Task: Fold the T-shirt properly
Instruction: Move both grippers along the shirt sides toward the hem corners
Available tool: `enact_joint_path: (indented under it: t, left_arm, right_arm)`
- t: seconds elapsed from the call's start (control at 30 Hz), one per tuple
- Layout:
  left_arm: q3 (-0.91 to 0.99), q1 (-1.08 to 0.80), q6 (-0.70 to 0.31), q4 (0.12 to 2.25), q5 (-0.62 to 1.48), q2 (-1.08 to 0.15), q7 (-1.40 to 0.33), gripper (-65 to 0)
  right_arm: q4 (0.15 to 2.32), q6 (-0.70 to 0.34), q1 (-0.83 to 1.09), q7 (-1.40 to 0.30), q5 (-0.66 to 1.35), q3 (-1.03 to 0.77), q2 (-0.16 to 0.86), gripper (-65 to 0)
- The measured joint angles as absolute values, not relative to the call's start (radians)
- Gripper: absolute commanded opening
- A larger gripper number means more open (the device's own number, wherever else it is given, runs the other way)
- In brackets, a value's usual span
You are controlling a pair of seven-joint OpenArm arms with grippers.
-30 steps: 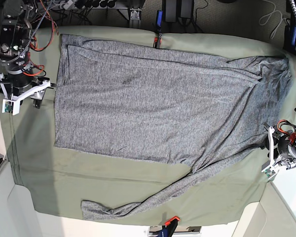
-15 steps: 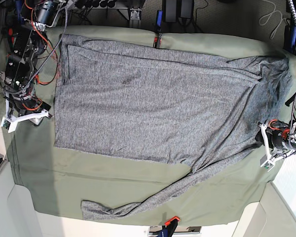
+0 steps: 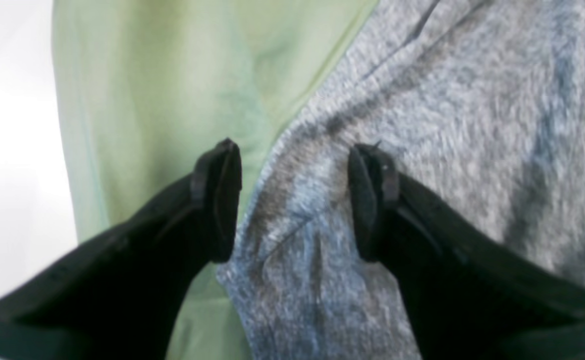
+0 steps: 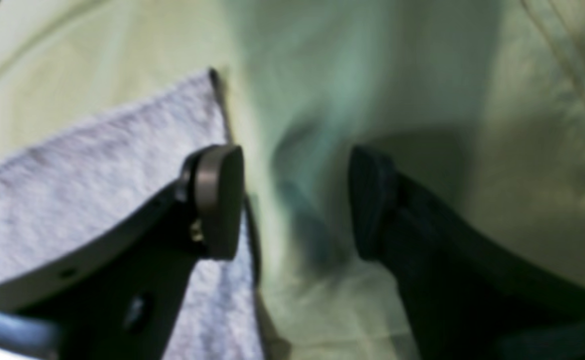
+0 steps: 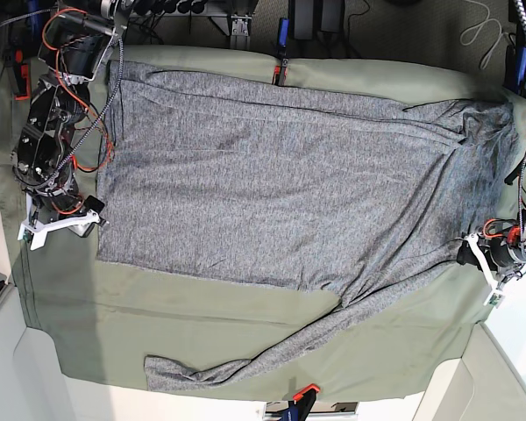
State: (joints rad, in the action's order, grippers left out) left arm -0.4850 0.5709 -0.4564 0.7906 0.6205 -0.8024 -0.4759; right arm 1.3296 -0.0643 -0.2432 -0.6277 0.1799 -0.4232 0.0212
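Looks like the setup for the first fold: both arms lining up on the T-shirt (image 5: 289, 184), which lies flat and takes up most of the worktop (image 5: 245, 338), one long sleeve trailing toward the near edge. Left pincer (image 3: 292, 200) is partly open, straddling the shirt's edge by the worktop's right side, gripping nothing. Right pincer (image 4: 295, 200) is open too, at the hem corner by the left edge, holding nothing. My guess at the next step: drop down and pinch fabric only, not the green cloth (image 3: 172, 90).
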Motion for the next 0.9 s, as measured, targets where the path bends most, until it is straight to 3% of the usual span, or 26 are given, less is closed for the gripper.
enact_joint_path:
  t: [0.23, 0.9]
  left_arm:
    - [-0.484, 0.571, -0.333, 0.723, 0.543, -0.804, -0.395, -28.4]
    - [-0.444, 0.571, -0.382, 0.634, 0.530, -0.712, -0.385, -28.5]
  right_arm:
    - [1.291, -0.104, -0.244, -0.587, 0.179, -0.423, 0.022, -31.5]
    - [1.289, -0.154, -0.244, -0.599, 0.247, -0.414, 0.010, -31.5]
